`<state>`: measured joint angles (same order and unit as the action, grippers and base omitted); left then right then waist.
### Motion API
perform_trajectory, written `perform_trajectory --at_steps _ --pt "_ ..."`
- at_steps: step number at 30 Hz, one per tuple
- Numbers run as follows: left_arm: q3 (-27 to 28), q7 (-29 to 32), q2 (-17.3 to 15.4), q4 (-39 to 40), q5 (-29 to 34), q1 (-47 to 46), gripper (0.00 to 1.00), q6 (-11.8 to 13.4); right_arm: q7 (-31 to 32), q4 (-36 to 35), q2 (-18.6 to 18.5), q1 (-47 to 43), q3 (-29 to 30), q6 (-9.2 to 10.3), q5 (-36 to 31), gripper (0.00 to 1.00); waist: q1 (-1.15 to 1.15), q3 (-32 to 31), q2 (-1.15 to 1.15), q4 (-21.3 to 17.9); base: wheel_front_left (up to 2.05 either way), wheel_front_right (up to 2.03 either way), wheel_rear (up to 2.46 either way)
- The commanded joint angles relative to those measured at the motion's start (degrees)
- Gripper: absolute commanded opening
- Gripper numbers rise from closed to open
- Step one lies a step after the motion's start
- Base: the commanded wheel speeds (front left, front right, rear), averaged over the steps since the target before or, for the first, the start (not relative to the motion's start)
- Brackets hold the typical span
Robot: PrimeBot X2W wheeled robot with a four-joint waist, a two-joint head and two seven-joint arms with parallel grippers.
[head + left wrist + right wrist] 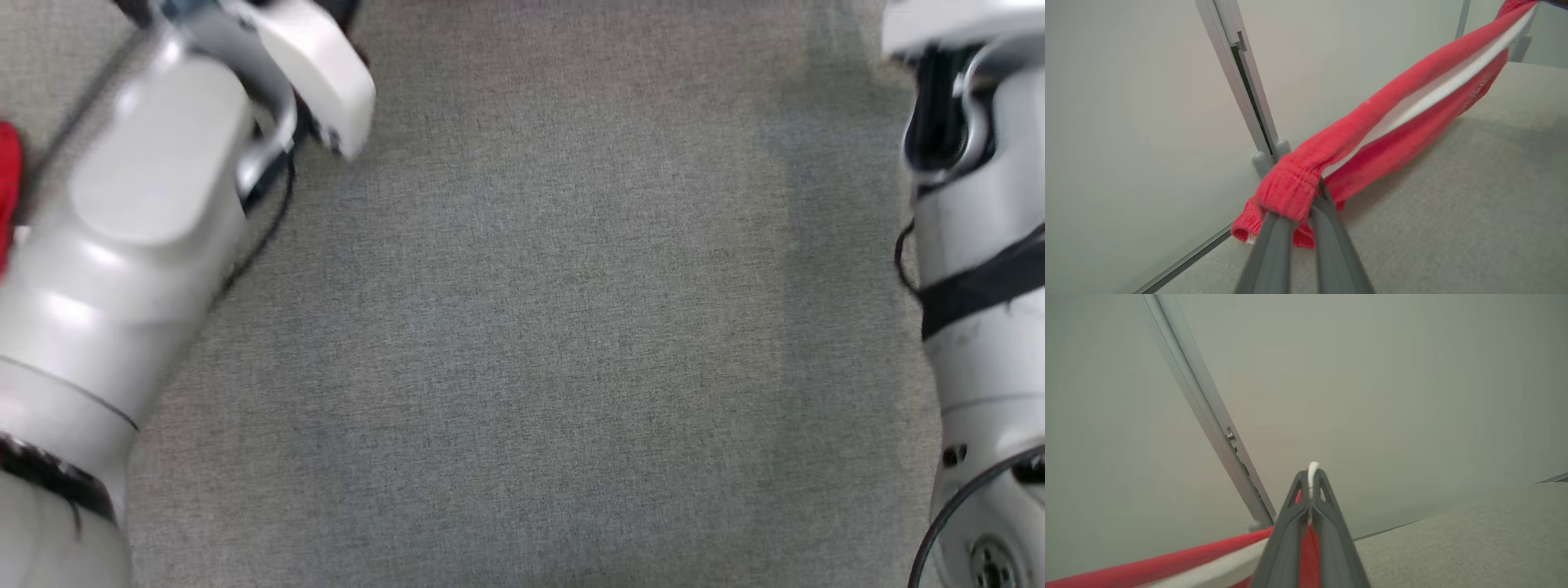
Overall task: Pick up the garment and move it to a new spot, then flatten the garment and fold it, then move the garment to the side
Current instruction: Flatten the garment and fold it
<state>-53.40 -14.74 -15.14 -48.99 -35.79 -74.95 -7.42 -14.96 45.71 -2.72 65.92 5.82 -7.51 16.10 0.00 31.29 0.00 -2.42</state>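
Head view: a grey fabric surface (555,327) is recorded across the middle of the frame. The pale left forearm (122,204) is seen at the left edge and the pale right forearm (988,269) at the right edge, well apart. A black cable (273,216) is noted beside the left forearm. A sliver of the red garment (6,188) is observed at the far left edge, behind that forearm.

Left wrist view: pale wall panels (1126,122) and an upright metal post (1245,77) are seen behind the surface. The left gripper (1304,206) is found clamped, fingers nearly together, on a ribbed red hem of the garment (1392,118). From there the garment is drawn out in a long band, a white layer showing inside it, to the upper right corner. Whether its sagging underside touches the surface cannot be told.

Right wrist view: the right gripper (1312,477) is found fully closed on the garment, a white edge protruding at the fingertips and red cloth pinched between the fingers. A red band (1167,559) is seen running off to the lower left
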Motion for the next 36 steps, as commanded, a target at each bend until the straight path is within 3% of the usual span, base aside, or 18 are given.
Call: perform_trajectory --at_steps 1,10,23,30,36 --pt "-0.89 -0.34 0.05 -0.43 0.24 2.16 0.0 0.0 -0.33 0.54 -0.35 -2.19 0.18 0.04 0.23 0.0 0.0 -1.05 0.0 0.24 0.0 0.0 0.0" --pt "-4.22 -0.5 -1.63 4.44 2.4 14.41 0.0 -0.02 -0.34 2.25 -0.55 -13.07 -1.18 0.03 -0.4 0.0 0.0 -7.18 0.0 -0.22 0.0 0.0 0.0" --pt "-9.95 -0.39 -1.0 3.98 6.05 27.11 0.0 -0.02 -0.35 7.07 -6.24 -23.24 -7.36 0.07 5.07 0.0 0.0 -16.39 0.0 -0.13 0.0 0.0 0.0" --pt "-11.15 -0.4 -0.4 4.95 6.06 31.93 0.0 -0.02 0.15 5.89 -9.98 -28.49 -11.9 0.09 8.9 0.0 0.0 -20.65 0.0 -1.01 0.0 0.0 0.0" --pt "-10.94 -0.4 -1.73 8.06 3.99 36.53 0.0 -0.02 2.2 3.24 -12.3 -32.99 -14.43 0.09 11.64 0.0 0.0 -23.59 0.0 -1.79 0.0 0.0 0.0"
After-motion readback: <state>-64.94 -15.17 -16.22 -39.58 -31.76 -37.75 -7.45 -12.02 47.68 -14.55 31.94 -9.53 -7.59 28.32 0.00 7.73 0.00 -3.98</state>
